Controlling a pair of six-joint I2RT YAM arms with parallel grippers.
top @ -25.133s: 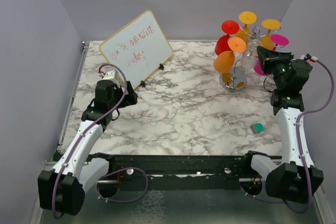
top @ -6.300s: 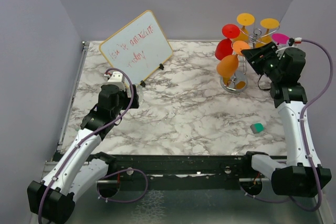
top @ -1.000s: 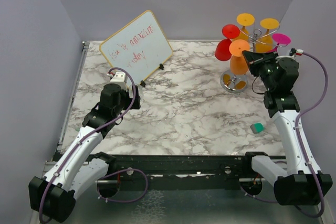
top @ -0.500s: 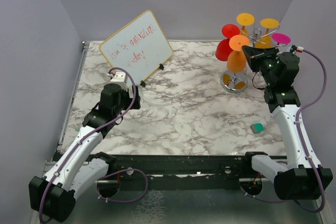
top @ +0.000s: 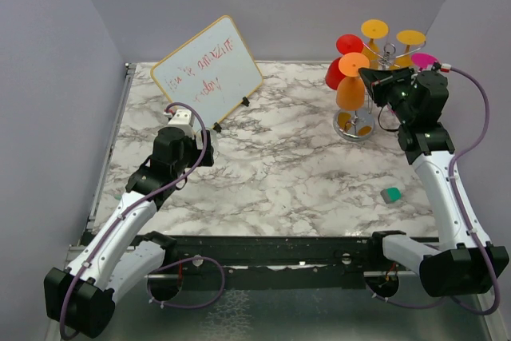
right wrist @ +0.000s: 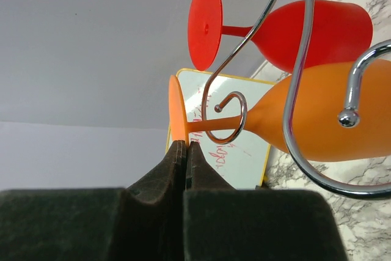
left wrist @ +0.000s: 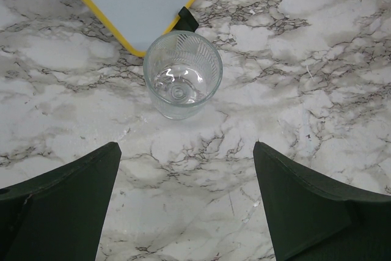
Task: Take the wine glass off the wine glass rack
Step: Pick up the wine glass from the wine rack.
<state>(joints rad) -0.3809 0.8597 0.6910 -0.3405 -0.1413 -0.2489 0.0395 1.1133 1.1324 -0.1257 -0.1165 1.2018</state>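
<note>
Right wrist: wine glass (right wrist: 317,120) foot touches gripper (right wrist: 185,145).

We count five wine glasses (top: 350,92) (one red, three orange, one pink) on one wire rack (top: 359,129), and on the table (top: 279,165) one clear tumbler (left wrist: 182,80), one whiteboard (top: 207,73) and one small green block (top: 390,194); we also count two robot arms (top: 128,217), one at each side.

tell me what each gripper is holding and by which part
Right gripper: the orange wine glass, pinched by the edge of its round foot. Left gripper: nothing, open above a clear glass.
</note>
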